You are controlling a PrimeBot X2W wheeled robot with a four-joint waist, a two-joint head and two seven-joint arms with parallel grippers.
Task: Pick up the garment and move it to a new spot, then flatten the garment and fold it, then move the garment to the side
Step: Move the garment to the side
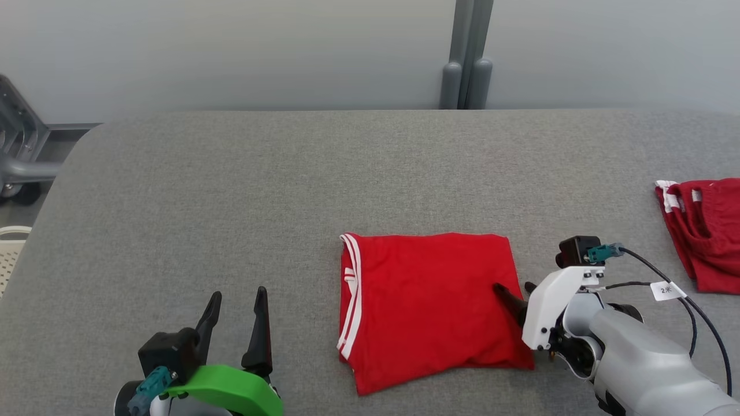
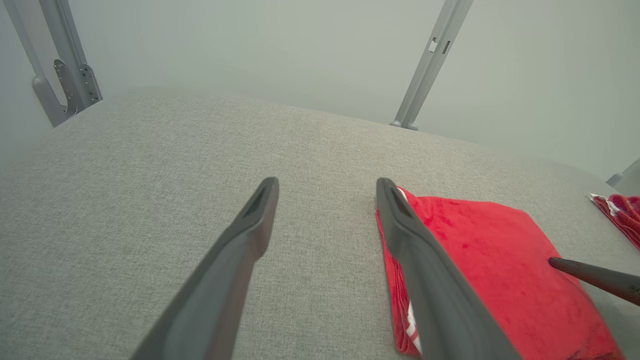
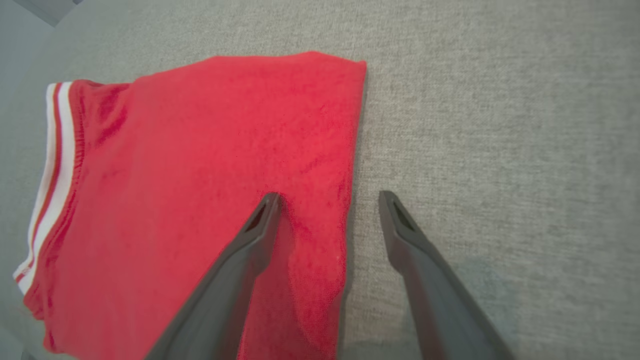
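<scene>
The garment (image 1: 430, 306), red and folded to a near-square, lies flat on the table (image 1: 231, 173) in front of us, a little right of centre. Its white-striped band runs along the edge facing our left, and its plain folded edge faces right; the slightly longer side runs left to right. We count two red garments: this one and another garment (image 1: 705, 228), bunched at the table's far right, well apart. We count two tools. The right tool (image 1: 513, 287) straddles the garment's right edge with fingers apart, one tip over the cloth and one over bare table. The left tool (image 1: 239, 293) hangs spread wide and empty, left of the striped band.
</scene>
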